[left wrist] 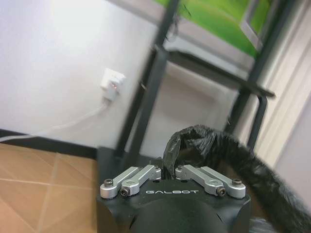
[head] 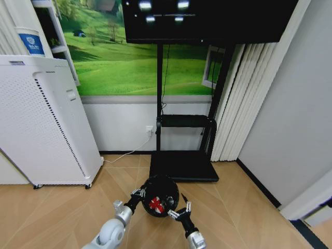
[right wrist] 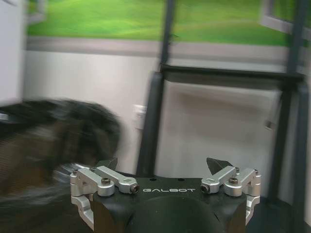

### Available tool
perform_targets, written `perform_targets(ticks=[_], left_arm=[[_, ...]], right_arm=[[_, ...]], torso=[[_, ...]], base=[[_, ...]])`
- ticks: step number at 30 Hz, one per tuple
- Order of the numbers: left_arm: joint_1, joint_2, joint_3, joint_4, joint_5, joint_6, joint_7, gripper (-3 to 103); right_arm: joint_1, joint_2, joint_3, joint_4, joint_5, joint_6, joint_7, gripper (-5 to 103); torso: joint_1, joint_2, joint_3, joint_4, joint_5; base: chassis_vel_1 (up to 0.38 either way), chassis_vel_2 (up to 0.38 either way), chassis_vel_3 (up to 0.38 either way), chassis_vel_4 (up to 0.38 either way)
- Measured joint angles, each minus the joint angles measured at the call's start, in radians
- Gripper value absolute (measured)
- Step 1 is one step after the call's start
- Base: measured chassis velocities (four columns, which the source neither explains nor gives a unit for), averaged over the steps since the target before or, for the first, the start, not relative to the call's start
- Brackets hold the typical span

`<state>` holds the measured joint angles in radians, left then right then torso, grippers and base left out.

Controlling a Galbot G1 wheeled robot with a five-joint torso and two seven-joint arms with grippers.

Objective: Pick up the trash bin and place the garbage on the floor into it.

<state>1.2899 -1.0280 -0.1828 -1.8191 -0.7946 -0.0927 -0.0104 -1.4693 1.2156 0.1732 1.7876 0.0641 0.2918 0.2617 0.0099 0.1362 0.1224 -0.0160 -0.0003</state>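
The black round trash bin [head: 162,189] is held just above the wooden floor in front of me. A red-and-white wad of garbage [head: 155,205] lies inside it. My left gripper [head: 139,194] is at the bin's left rim. In the left wrist view the left gripper [left wrist: 168,167] is shut on a fold of the black bag at the bin's rim [left wrist: 243,155]. My right gripper [head: 178,206] hangs at the bin's right front edge. In the right wrist view the right gripper [right wrist: 163,166] is open with nothing between its fingers, and the bin [right wrist: 58,131] is a dark blur beside it.
A tall white perforated cabinet [head: 41,124] stands on wheels at the left. Right behind the bin is the black TV stand base [head: 184,166] with its posts and shelf. A wall socket [head: 149,129] with a white cable is behind it. Pale curtains [head: 238,104] hang at the right.
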Motion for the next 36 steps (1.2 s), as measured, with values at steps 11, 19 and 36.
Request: perform_targets(ticks=[11, 19, 36], left_arm=[[0.25, -0.016, -0.291, -0.161, 0.008, -0.018, -0.134, 7], [0.52, -0.145, -0.515, -0.326, 0.024, -0.022, -0.233, 7], [0.731, -0.367, -0.861, -0.299, -0.047, 0.037, -0.426, 7]], right_arm=[[0.052, 0.063, 0.141, 0.01, 0.16, -0.03, 0.085, 100], [0.053, 0.082, 0.201, -0.032, 0.14, -0.054, 0.112, 100], [0.103, 0.098, 0.337, -0.123, 0.304, -0.17, 0.205, 100]], torso=[[0.0, 0.0, 0.0, -0.0001, 0.0], [0.0, 0.0, 0.0, 0.0004, 0.0005], [0.0, 0.0, 0.0, 0.0002, 0.0002]], base=[[0.0, 0.0, 0.0, 0.0], [0.0, 0.0, 0.0, 0.0], [0.0, 0.0, 0.0, 0.0]])
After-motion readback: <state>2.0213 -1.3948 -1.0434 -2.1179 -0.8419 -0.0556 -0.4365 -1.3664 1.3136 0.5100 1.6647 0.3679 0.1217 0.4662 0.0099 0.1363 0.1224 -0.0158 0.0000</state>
